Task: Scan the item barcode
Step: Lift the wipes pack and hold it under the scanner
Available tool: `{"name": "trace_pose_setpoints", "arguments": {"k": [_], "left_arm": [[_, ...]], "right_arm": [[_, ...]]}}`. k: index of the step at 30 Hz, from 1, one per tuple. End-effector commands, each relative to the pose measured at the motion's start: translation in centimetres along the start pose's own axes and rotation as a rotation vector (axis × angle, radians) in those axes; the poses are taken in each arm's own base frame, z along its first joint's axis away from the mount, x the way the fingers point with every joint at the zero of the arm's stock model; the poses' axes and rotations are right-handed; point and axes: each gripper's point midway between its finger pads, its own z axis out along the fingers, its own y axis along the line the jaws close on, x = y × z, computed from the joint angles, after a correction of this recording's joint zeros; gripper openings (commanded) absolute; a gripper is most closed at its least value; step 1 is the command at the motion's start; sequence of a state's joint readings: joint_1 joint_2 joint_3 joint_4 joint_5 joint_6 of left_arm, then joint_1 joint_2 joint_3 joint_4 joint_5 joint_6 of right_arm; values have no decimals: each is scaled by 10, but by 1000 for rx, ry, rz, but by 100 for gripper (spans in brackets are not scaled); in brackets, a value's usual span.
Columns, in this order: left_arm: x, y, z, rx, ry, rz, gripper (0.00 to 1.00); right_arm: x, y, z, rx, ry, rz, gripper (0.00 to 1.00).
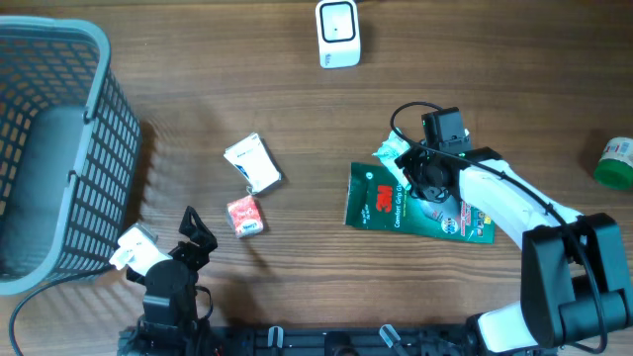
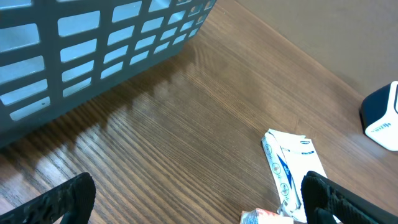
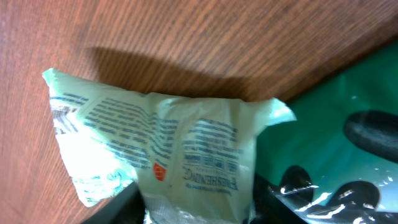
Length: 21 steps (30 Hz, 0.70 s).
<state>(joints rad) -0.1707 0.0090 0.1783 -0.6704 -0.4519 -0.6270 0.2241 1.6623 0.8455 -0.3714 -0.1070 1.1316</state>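
— Where's the pale green packet?
— On the counter, at the green 3M pack's corner. The right end effector pinches it, half closed.
— And the left end effector?
— Spread wide, empty, beside the grey basket.

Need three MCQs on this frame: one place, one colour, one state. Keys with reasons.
1. In the overhead view the grey basket sits: A) far left B) far right C) centre
2. The large flat package with the 3M logo is: A) red B) green C) white
3. The left end effector is: A) shut on a packet B) open, empty C) inside the basket
Key: 1A, it fills the far-left side; 2B, its printed face is green; 3B, its fingers stand wide apart, nothing between.
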Motion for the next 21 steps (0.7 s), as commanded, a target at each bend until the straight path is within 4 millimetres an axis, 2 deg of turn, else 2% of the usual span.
{"name": "trace_pose_setpoints", "arguments": {"k": [1,4,6,9,12,14,17,21], "left_arm": [[0,2,1,-9,-6,-9,100],[0,2,1,-9,-6,-9,100],[0,2,1,-9,-6,-9,100],[0,2,1,-9,-6,-9,100],[0,2,1,-9,-6,-9,100],[0,2,1,-9,-6,-9,100],[0,2,1,-9,-6,-9,100],[0,2,1,-9,-6,-9,100]], "right_arm": [[-10,-24,5,88,-67,-78,4],[-17,3,-17,0,-96,-238,4],[-14,38,-50,-146,-122,-515,4],[11,69,-102,-363,-123,-803,4],[31,90,-168,-571,-207,-963,4],[35,94,-201,-640,-280,-997,4],[37,95,-217,-670,-321,-1010,4],[40,92,-205,-635,-318,-1123,4]]}}
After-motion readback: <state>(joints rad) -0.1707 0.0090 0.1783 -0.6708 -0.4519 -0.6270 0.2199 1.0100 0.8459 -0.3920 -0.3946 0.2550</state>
